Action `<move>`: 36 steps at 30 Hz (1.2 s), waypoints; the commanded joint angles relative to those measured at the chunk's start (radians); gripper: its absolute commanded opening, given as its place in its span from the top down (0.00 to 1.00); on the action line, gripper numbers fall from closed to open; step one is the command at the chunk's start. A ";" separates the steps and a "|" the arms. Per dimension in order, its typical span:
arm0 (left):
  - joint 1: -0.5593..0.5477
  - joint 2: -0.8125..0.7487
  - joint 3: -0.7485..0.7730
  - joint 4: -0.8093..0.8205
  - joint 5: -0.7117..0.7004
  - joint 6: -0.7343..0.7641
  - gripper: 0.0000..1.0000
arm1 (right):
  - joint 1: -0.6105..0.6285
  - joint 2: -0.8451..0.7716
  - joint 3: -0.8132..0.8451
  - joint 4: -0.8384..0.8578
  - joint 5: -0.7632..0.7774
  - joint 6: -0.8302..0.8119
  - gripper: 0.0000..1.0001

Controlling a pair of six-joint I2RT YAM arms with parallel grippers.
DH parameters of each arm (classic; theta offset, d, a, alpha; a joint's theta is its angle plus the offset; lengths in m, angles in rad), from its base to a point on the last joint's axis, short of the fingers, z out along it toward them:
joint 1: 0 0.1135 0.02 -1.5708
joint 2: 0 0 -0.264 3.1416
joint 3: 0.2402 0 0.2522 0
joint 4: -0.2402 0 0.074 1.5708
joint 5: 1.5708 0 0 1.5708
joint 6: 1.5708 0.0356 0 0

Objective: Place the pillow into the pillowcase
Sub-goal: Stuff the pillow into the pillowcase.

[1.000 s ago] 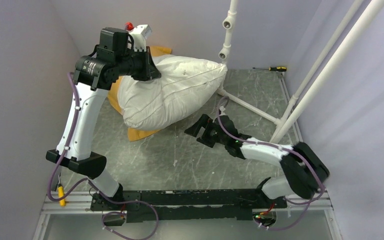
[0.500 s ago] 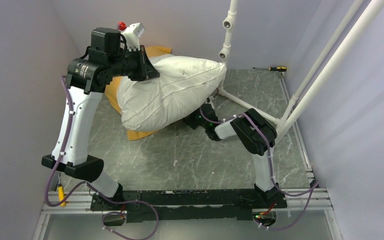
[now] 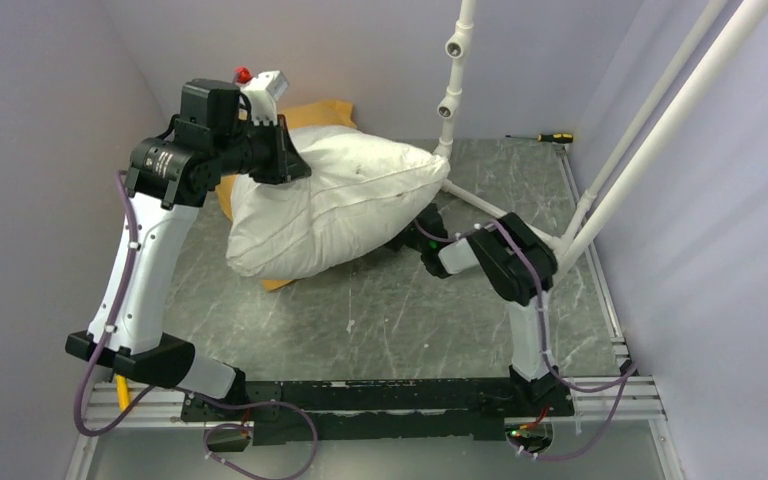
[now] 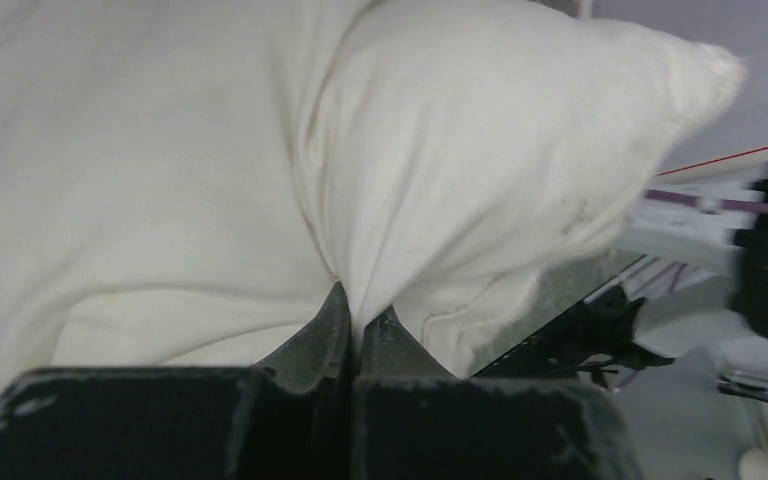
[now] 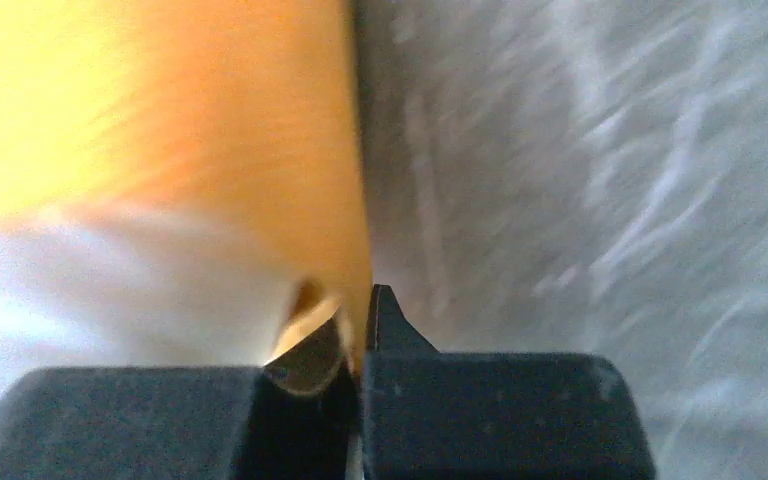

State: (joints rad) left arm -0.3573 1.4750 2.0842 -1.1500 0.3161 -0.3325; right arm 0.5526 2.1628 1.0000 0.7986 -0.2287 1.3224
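The plump white pillow (image 3: 340, 200) hangs tilted over the table. My left gripper (image 3: 295, 160) is shut on a pinch of its fabric at the far left end; the left wrist view shows the pillow (image 4: 460, 130) bunched between the closed jaws of the left gripper (image 4: 358, 310). The orange pillowcase (image 3: 325, 108) lies under and behind the pillow, mostly hidden. My right gripper (image 5: 355, 310) reaches under the pillow's near right side, its fingers hidden from above, and is shut on the edge of the pillowcase (image 5: 210, 110).
White pipe frame (image 3: 600, 190) stands at the right, its foot (image 3: 490, 210) running across the table behind my right arm. A yellow-handled screwdriver (image 3: 545, 137) lies at the far right wall. Grey marbled table (image 3: 380, 310) is bounded by lilac walls on three sides.
My right arm swung in under the pillow and its gripper went from open to shut on the pillowcase edge. My left arm drew the pillow slightly left and nearer, uncovering more orange fabric at the back.
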 commanded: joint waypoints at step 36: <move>0.020 -0.554 -0.519 -0.044 0.365 0.386 0.00 | 0.070 -0.387 -0.073 0.050 -0.162 0.231 1.00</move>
State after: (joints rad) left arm -0.3397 0.9627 1.6630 -1.1881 0.5323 -0.0303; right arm 0.6239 1.7466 0.8108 0.5961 -0.3763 1.4700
